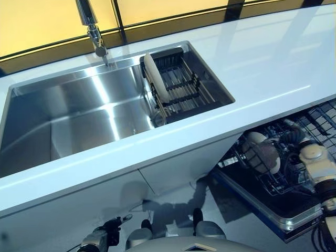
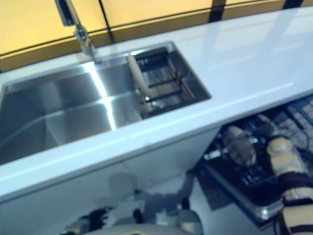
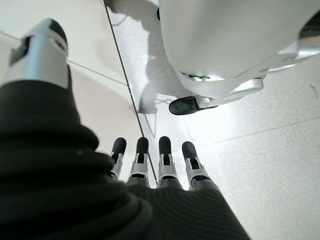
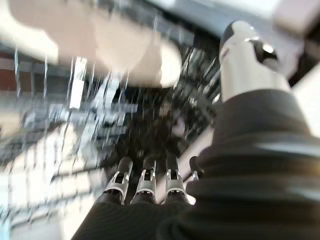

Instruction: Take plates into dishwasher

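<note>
Below, right hand (image 4: 150, 185) fingers straight, empty, over dishwasher rack (image 1: 278, 173); plate (image 1: 156, 77) upright at sink rack (image 1: 184, 84) edge.

Each robot hand (image 3: 150, 170) has silver fingers, dark tips, and a dark ribbed wrist cover.

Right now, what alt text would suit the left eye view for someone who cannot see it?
A plate stands on edge in a rack inside a steel sink. Below the white counter, the right hand reaches into an open dishwasher.
</note>
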Controlling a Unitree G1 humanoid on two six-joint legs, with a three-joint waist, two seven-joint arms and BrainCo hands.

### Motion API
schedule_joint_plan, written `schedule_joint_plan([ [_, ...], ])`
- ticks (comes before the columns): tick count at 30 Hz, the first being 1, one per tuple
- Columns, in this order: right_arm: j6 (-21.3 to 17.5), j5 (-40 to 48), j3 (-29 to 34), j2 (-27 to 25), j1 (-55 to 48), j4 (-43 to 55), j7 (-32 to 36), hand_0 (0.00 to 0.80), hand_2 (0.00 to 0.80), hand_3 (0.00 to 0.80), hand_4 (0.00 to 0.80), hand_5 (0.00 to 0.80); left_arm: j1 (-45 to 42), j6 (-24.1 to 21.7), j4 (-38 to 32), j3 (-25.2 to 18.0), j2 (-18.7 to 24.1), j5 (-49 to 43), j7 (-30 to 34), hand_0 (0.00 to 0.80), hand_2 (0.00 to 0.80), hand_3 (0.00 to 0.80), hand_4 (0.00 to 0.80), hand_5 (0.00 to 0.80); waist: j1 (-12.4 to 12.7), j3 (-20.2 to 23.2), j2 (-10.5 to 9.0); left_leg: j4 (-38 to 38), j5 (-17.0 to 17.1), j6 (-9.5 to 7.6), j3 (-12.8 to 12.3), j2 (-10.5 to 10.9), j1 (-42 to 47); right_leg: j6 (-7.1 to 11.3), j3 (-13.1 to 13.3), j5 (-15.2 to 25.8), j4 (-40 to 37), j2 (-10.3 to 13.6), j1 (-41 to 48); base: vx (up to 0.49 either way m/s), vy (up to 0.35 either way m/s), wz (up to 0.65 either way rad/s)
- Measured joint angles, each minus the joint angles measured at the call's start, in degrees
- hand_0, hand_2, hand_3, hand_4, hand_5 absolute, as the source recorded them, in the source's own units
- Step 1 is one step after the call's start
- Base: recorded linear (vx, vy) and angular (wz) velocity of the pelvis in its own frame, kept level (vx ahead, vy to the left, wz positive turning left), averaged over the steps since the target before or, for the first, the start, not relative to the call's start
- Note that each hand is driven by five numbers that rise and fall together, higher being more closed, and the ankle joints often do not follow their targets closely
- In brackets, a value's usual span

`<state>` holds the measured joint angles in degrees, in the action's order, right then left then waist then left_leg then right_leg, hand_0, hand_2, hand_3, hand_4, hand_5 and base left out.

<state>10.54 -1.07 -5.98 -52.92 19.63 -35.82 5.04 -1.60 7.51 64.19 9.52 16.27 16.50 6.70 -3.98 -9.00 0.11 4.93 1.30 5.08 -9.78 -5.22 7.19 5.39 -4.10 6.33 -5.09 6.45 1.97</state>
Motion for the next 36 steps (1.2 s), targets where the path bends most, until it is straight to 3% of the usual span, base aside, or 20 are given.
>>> schedule_joint_plan([
  [8, 1.13, 2.36, 5.72, -10.97, -0.73, 0.82, 2.88, 0.0, 0.0, 0.0, 0.0, 0.0, 0.25, 0.04, 0.5, 0.0, 0.57, -0.01, -0.07, 0.0, 0.0, 0.0, 0.0, 0.0, -2.2, 0.16, -4.13, 0.03, -0.13, 0.16, -1.32, -0.09, 0.59, 0.09, 1.29, 0.06, 0.08, -0.28, -0.14, 0.008, -0.007, -0.07],
  [15, 1.28, 9.28, 7.75, -17.85, -0.27, 0.92, 4.37, 0.0, 0.0, 0.0, 0.0, 0.0, 0.94, -0.08, 2.05, 0.02, 1.63, 0.01, -0.11, 0.0, 0.0, 0.0, 0.0, 0.0, -3.17, 1.9, -6.43, 0.22, -0.31, 0.35, -2.48, -0.12, 1.22, 0.31, 2.38, 0.01, 0.04, -0.39, -0.15, 0.007, 0.002, -0.09],
  [21, 3.84, 17.27, 7.23, -18.6, 8.41, 1.03, 2.77, 0.0, 0.0, 0.0, 0.0, 0.0, 0.91, -0.03, 2.89, 0.24, 2.44, 0.08, -0.26, 0.0, 0.0, 0.0, 0.0, 0.0, -2.88, 3.23, -6.86, 0.21, -0.31, 0.35, -2.59, -0.02, 1.27, 0.34, 2.57, 0.11, 0.04, -0.36, -0.16, 0.003, 0.002, -0.01],
  [30, 6.42, 27.31, -4.25, -19.44, 24.53, 3.07, -0.64, 0.0, 0.0, 0.0, 0.0, 0.0, 0.86, 0.04, 4.49, 0.48, 2.42, 0.54, -0.59, 0.0, 0.0, 0.0, 0.0, 0.0, -0.59, 3.9, -6.71, 0.16, -0.2, 0.28, -1.66, 0.02, 1.14, 0.09, 1.74, 0.33, 0.02, -0.23, 0.15, 0.003, 0.006, 0.04],
  [36, 8.72, 28.84, -8.46, -11.49, 29.23, 8.23, -1.05, 0.0, 0.0, 0.0, 0.0, 0.0, 0.64, 0.3, 4.96, 0.5, 2.38, 0.54, -0.94, 0.0, 0.0, 0.0, 0.0, 0.0, 1.94, 5.05, -7.09, 0.16, -0.11, 0.2, 0.57, 0.05, 1.06, 0.1, 0.12, -0.05, -0.02, -0.04, 1.04, 0.023, 0.021, 0.14],
])
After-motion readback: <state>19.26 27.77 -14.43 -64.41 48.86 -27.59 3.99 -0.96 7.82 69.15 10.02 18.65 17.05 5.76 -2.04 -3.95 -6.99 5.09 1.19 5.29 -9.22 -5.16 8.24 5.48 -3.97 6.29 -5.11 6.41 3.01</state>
